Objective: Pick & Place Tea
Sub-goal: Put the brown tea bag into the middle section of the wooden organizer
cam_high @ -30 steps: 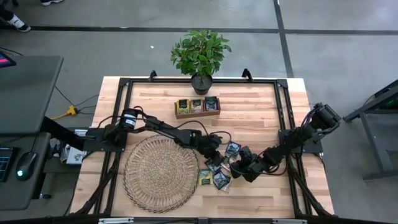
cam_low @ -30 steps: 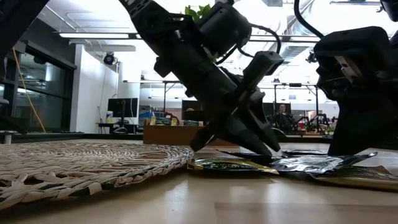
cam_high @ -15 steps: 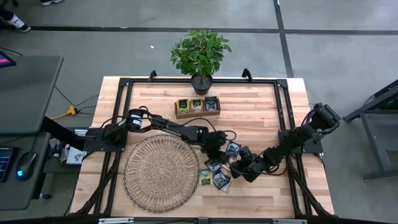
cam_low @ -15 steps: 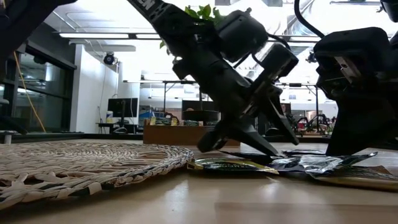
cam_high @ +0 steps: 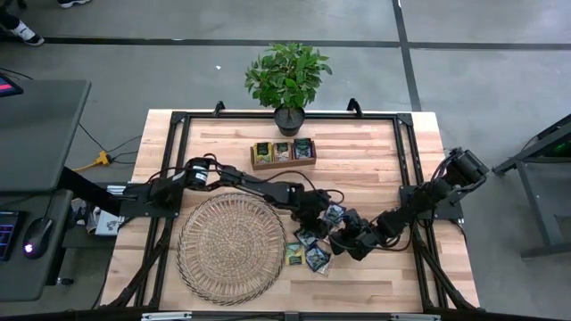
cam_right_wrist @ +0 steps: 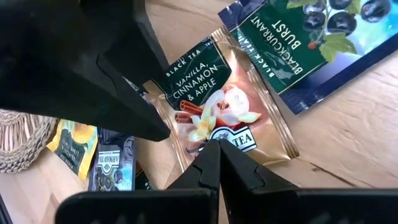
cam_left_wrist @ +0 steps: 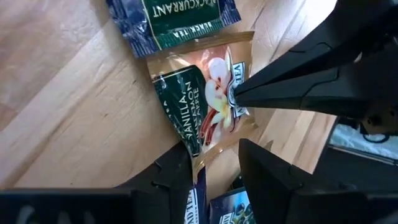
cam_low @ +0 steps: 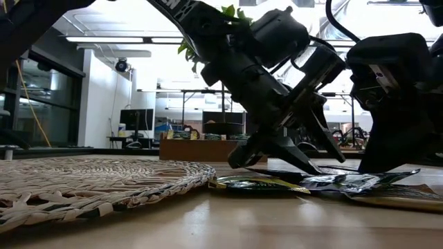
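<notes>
Since the earlier frame: left claw (cam_high: 319, 214) has travelled further along the table toward the sachet cluster and its fingers have spread apart; right claw (cam_right_wrist: 214, 148) unchanged in place.

Item: small flat square gold-and-dark-green foil tea sachet, vanilla, cinnamon and apple print (cam_left_wrist: 202, 109), lying flat on the pale wooden slatted table (cam_high: 357, 160).

Position relative to left claw: directly beneath and ahead of the spread fingers, one corner reaching into the gap between them; not gripped.

Position relative to right claw: fingers pressed together, tip resting on the sachet's printed face, apparently pinning it; nothing held.

Adjacent stock: blue-and-green blackcurrant sachet (cam_right_wrist: 298, 37) just beyond, edge touching or overlapping, cannot tell which; yellow-green sachet (cam_right_wrist: 73, 144) and dark navy sachet (cam_right_wrist: 113, 167) on the round wicker mat (cam_high: 232, 247) side.

Handling note (judgement): lower the left fingers to straddle one free edge only, clear of the neighbouring sachet, and close while the right tip holds the foil from sliding. Thin foil likely slips; grip well onto the edge.
</notes>
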Available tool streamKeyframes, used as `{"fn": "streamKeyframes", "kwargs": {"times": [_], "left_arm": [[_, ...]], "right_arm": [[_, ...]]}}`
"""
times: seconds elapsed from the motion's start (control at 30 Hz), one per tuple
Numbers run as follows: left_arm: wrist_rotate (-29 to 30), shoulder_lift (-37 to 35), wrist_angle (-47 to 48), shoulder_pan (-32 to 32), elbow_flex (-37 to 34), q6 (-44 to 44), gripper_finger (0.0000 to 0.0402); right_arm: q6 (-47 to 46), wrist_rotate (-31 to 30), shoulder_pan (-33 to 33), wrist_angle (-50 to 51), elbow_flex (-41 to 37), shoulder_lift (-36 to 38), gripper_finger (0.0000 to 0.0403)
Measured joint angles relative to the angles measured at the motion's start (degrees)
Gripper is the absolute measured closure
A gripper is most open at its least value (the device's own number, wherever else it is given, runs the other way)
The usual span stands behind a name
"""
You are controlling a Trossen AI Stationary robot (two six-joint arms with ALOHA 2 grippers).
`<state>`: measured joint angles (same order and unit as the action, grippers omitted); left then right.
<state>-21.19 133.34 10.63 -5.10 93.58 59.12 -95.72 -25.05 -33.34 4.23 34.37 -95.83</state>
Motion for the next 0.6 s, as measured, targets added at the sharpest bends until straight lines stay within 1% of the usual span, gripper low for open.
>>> {"fn": "streamKeyframes", "kwargs": {"times": [0.1,0.17,0.23,0.33,0.37,0.5,0.6], "left_arm": [[-3.34,0.07,-0.22,0.87,0.0,-0.22,0.0278],[-3.88,0.09,-0.05,1.06,0.0,-0.24,0.0297],[-3.49,0.07,0.23,1.33,-0.04,-0.2,0.0325],[-2.52,0.06,0.73,1.35,-0.04,-0.47,0.0382],[-2.27,0.04,0.76,1.35,-0.04,-0.57,0.0391],[-2.33,0.05,0.78,1.34,-0.07,-0.7,0.0396],[-2.2,0.04,0.87,1.29,-0.04,-1.28,0.0399]], "right_arm": [[0.2,-0.03,0.0,-0.02,0.0,0.0,0.0403],[0.2,-0.08,0.0,-0.02,0.0,0.0,0.0403],[0.2,-0.11,0.0,-0.02,0.0,0.0,0.0403],[0.2,-0.12,0.0,-0.15,-0.03,0.0,0.0403],[0.21,-0.12,0.0,-0.25,-0.05,0.0,0.0403],[1.92,-0.47,0.02,-0.9,-0.23,0.36,0.0403],[3.74,-1.04,0.11,-0.24,-0.46,2.22,0.0403]]}}
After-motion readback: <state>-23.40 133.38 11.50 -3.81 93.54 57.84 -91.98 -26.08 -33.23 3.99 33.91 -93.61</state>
